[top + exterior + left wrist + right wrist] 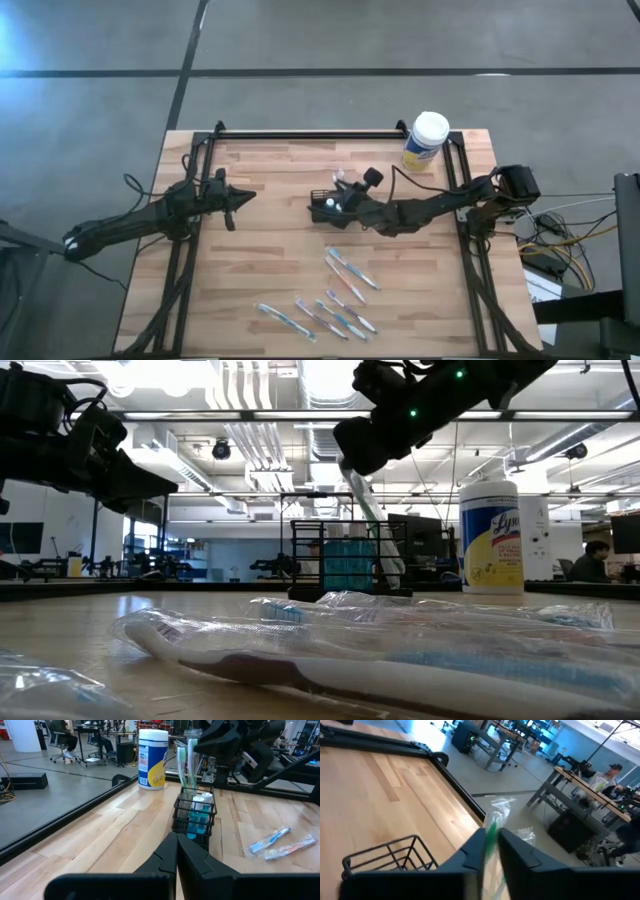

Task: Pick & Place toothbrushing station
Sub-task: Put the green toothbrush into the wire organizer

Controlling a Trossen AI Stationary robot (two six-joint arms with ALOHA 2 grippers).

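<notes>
the small black wire-mesh caddy (195, 815) stands upright mid-table, near the white-lidded yellow-labelled round canister (426, 141); the right gripper (491, 845) hangs over it, jaws pinched on a wrapped green toothbrush (180, 767) standing in the caddy; the left gripper (176, 851), jaws together, waits well apart at the table's left side; more wrapped toothbrushes (340, 295) lie on the light wooden table (270, 200).
</notes>
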